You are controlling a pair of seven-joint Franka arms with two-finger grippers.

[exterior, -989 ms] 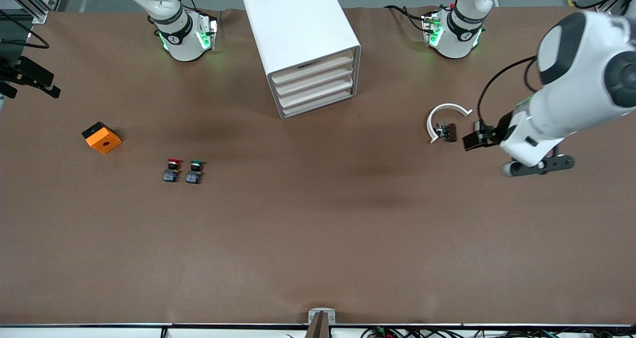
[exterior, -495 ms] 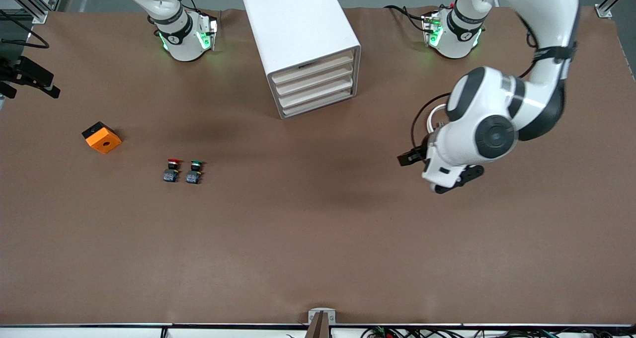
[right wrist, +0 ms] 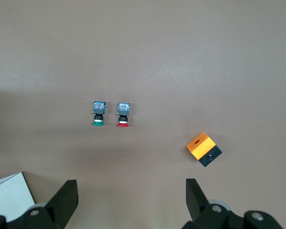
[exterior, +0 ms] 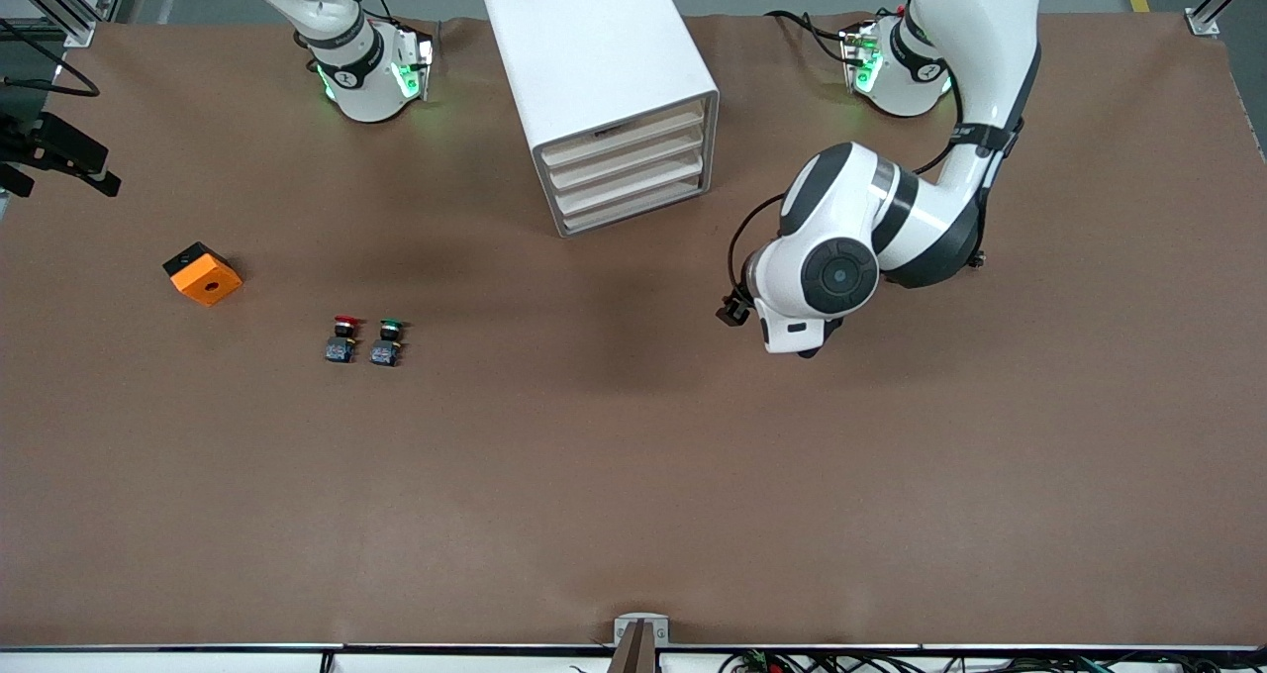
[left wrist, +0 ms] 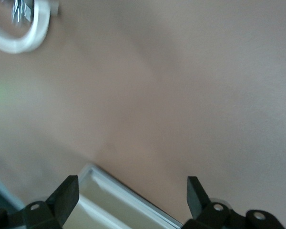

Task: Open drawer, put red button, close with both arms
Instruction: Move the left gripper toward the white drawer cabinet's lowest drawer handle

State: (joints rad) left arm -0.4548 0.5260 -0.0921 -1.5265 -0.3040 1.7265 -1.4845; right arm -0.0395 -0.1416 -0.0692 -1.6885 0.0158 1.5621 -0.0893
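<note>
Front view: the big left arm (exterior: 891, 228) has swung in from its own end of the table and now hangs over the bare brown table (exterior: 633, 475), near the front of the white cabinet (exterior: 599, 89). It looks like it is going to pull a drawer. All four drawers are shut, so the drawer (exterior: 626, 163) is not open yet and most of the job is still to do.

The left gripper (left wrist: 131, 200) has its fingers spread wide and holds nothing. In its wrist view a white corner of the cabinet sits just under it.

The right arm (exterior: 317, 20) waits up high. The right gripper (right wrist: 131, 200) is also spread wide and empty, over the table.

The red button (exterior: 342, 339) stands on the table toward the right arm's end, nearer to the front camera than the cabinet. The green button (exterior: 387, 342) stands just beside it, so a grab could catch the wrong one. An orange box (exterior: 202, 273) lies well apart. A white ring (left wrist: 24, 28) lies on the table too. Nothing blocks the drawer fronts.
</note>
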